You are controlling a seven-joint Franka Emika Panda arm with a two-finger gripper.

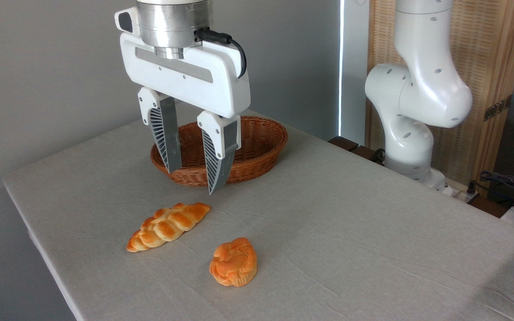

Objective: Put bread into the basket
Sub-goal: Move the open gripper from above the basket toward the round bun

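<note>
Figure: the cloth-covered surface seen from its near corner. Farthest left, a long braided loaf is lying on the cloth; it is not the item wanted and is sitting clear of the working path. Above and just behind it, the tool is hanging in the air with its two ribbed fingers parted fully and gripping nothing, its tips pointing down in front of the basket, which is resting empty at the far side, open side up to receive a drop from above. To the right of the loaf and nearer the viewer, the bread is lying alone on the cloth, knotted top up, well apart from the basket and not yet grasped. At far right, the arm's white base is standing beside the surface.
</note>
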